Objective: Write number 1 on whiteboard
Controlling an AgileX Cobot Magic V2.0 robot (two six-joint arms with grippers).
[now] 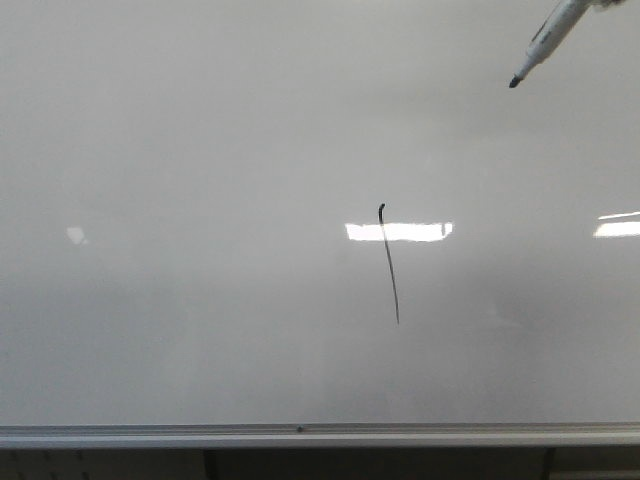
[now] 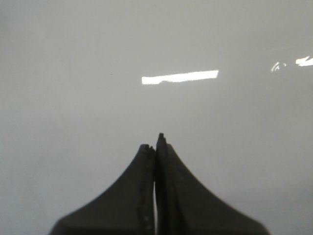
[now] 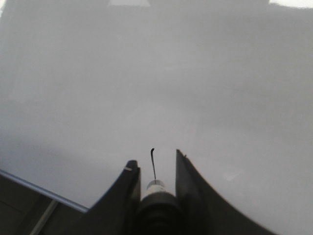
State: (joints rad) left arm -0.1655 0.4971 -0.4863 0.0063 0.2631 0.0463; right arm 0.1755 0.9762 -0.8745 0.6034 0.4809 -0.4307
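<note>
The whiteboard (image 1: 200,150) fills the front view. The number 1 (image 1: 389,265) is a thin black slanted stroke with a small hook at its top, near the board's middle. A white marker (image 1: 548,38) with a black tip reaches in from the top right, its tip off the stroke and well up and to the right of it. In the right wrist view my right gripper (image 3: 154,159) is shut on the marker (image 3: 156,198), and the stroke (image 3: 153,165) shows between the fingers. My left gripper (image 2: 155,142) is shut and empty in front of bare board (image 2: 73,73).
A silver metal strip (image 1: 300,435) runs along the board's lower edge and also shows in the right wrist view (image 3: 39,192). Bright white rectangular light reflections (image 1: 400,231) lie on the board, one crossing the stroke's upper part.
</note>
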